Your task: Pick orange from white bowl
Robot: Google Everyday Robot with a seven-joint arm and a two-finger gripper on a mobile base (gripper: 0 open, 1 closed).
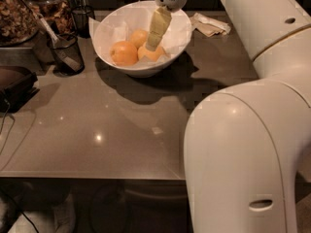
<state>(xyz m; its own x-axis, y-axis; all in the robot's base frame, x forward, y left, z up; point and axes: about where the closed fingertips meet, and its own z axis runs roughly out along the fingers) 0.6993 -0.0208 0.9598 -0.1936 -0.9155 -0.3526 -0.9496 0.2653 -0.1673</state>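
Claw (153, 43) reaches into the white bowl (146, 72), tip at the orange (157, 55); apart or clamped, one cannot tell.

Grey-brown worktop (121, 130), glossy, a couple of light spots gleaming off the middle. Sitting on it at the far side is the white bowl (141, 71), throwing a wide shadow toward us. Just left of the bowl stands a black mesh cup (65, 52) with a utensil leaning in it. Far right corner, a crumpled paper napkin (210, 24). At the left edge, a dark device (14, 84). The gripper (153, 45) hangs down into the bowl.
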